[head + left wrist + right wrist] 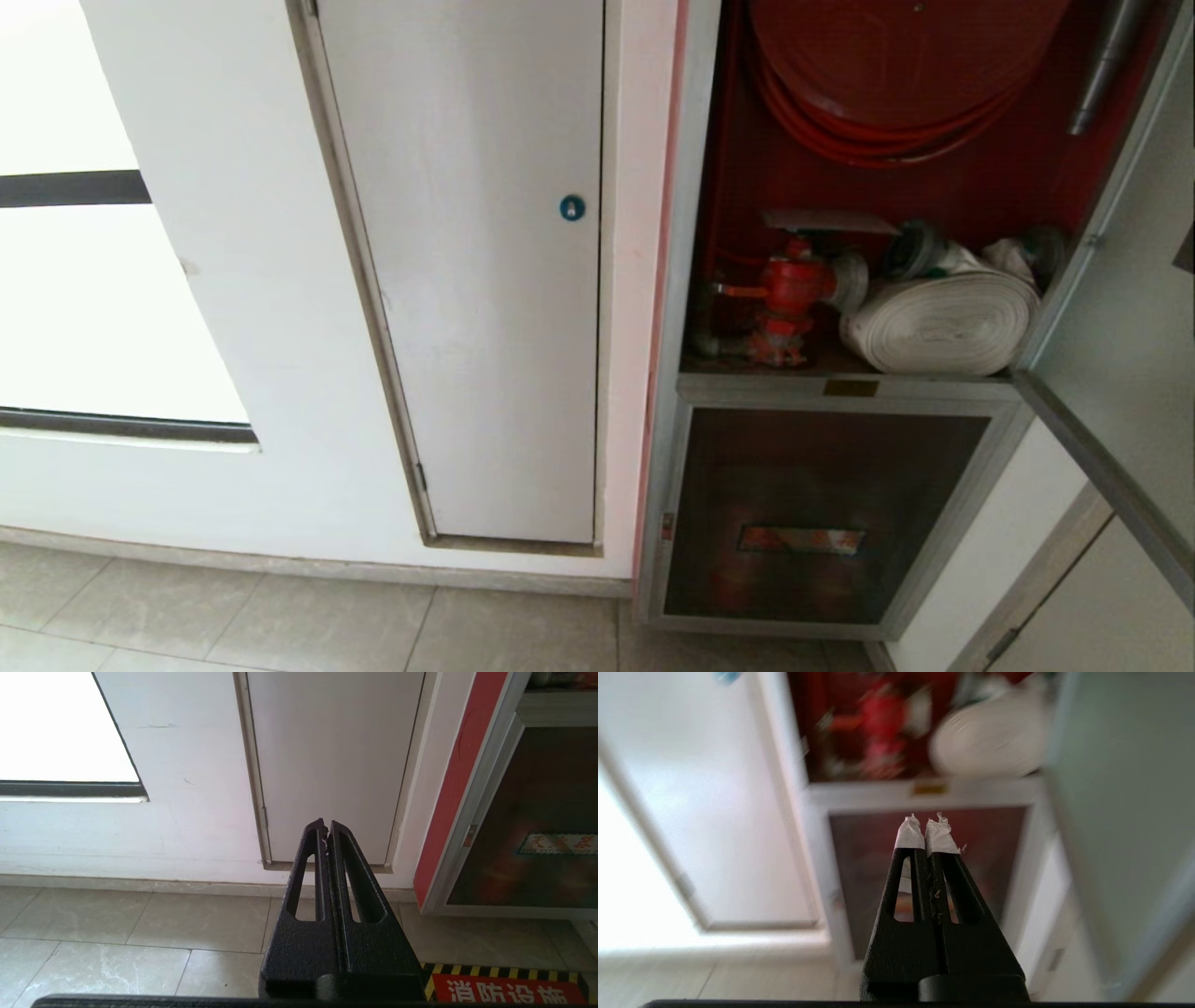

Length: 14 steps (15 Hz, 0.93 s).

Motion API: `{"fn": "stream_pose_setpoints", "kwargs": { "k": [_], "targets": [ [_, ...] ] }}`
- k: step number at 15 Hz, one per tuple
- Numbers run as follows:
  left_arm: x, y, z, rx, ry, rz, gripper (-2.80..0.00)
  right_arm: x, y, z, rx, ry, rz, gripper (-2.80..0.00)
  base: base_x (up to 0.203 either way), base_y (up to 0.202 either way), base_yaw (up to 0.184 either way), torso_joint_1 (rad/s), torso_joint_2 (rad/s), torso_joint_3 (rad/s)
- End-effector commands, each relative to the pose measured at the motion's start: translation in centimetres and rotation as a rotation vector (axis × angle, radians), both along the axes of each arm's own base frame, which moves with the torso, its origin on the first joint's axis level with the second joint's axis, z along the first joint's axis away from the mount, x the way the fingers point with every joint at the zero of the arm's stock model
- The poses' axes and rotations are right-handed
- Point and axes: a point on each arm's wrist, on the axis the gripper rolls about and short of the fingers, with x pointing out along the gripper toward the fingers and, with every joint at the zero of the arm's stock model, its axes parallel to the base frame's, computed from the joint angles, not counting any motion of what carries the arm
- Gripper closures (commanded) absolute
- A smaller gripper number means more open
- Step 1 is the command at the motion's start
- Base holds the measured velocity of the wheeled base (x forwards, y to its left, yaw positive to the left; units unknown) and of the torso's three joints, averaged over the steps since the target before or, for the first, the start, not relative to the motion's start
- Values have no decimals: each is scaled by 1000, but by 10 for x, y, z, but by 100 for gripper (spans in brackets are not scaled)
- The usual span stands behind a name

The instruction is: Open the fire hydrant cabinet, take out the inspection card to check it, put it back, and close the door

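right wrist view shows the right gripper (927,833) with its two paper-wrapped fingertips (909,835) pressed together and nothing between them; it points at the lower dark panel (878,858) of the fire hydrant cabinet (810,798), below the red valve (880,723) and the rolled white hose (985,742); the left gripper (326,833) has its black fingers closed tight on nothing too, aimed low at the white door (336,756) and the tiled floor (117,933), apparently idle; neither arm shows in the head view; there the door (1120,308) stands swung wide on the right of the cabinet, so the opening step looks done; the inspection card (826,221) lies as a thin pale sheet just above the red valve, level, with the coiled red hose (887,112) above it and the rolled white hose to its right; the step in hand is judged to be the reach for the card; to do it well the right gripper should part its tips before it arrives, rise from the lower panel to the card's height, come in past the open door's edge without brushing it, and pinch the card's near edge so the sheet slides out flat without catching the valve handle or the hose coil
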Motion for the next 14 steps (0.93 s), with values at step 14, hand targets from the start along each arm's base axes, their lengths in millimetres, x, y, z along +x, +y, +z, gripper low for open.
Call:
{"fn": "stream_pose_setpoints", "kwargs": {
  "k": [14],
  "targets": [
    [0,0,0,0,1,0,0,50,-16,96,204,-156,-869,0,0,0,0,0,0,0]
  ]
}}
